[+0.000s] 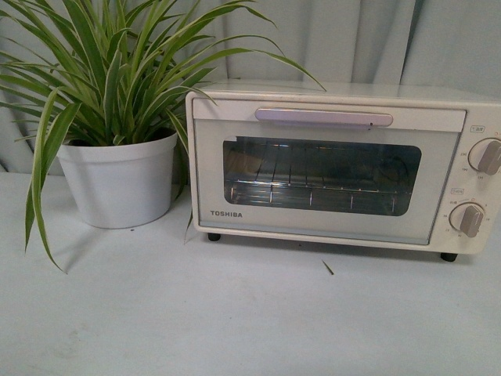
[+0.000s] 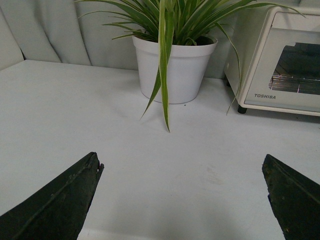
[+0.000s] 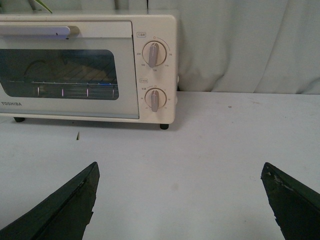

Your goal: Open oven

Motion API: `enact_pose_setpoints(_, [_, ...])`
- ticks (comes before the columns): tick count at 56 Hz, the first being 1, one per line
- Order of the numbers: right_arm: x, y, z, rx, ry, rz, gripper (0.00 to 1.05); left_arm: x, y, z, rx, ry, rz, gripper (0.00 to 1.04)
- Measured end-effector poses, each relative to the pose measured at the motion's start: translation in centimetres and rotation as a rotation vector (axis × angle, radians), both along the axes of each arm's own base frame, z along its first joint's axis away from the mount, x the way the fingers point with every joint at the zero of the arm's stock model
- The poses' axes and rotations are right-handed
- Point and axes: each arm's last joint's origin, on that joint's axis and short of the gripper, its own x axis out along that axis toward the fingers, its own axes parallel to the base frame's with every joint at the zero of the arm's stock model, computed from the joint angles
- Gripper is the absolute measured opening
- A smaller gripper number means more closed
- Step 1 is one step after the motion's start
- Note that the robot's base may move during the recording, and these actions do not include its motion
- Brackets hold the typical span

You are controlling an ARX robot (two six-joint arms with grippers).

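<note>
The cream-white Toshiba oven (image 1: 329, 172) stands on the table at the right of the front view, door shut. Its long pale bar handle (image 1: 323, 117) runs along the door's top, above the glass window (image 1: 321, 176) with the wire rack behind it. Two round knobs (image 1: 487, 157) sit on its right side. Neither arm shows in the front view. My left gripper (image 2: 182, 170) is open and empty over bare table, the oven (image 2: 280, 60) far off to one side. My right gripper (image 3: 180, 172) is open and empty, well short of the oven (image 3: 85, 65) and its handle (image 3: 35, 32).
A spider plant in a white pot (image 1: 117, 180) stands just left of the oven, leaves drooping over the table and the oven's top corner. It also shows in the left wrist view (image 2: 172, 67). A pale curtain (image 1: 352, 39) hangs behind. The table (image 1: 235, 313) is white.
</note>
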Motion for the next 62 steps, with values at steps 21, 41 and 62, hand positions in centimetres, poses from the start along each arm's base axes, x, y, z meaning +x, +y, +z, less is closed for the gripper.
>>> enact_pose_setpoints(21, [0.0,0.0,0.0,0.0,0.0,0.0,0.95,0.0,0.0,0.0,0.0,0.0,0.0,0.98])
enact_pose_setpoints(41, [0.0,0.0,0.0,0.0,0.0,0.0,0.95,0.6,-0.5,-0.4,-0.16,0.263,0.135,0.98])
enact_pose_setpoints(62, [0.0,0.0,0.0,0.0,0.0,0.0,0.95,7.5,-7.6,1.7,-0.571,0.446,-0.172,0.98])
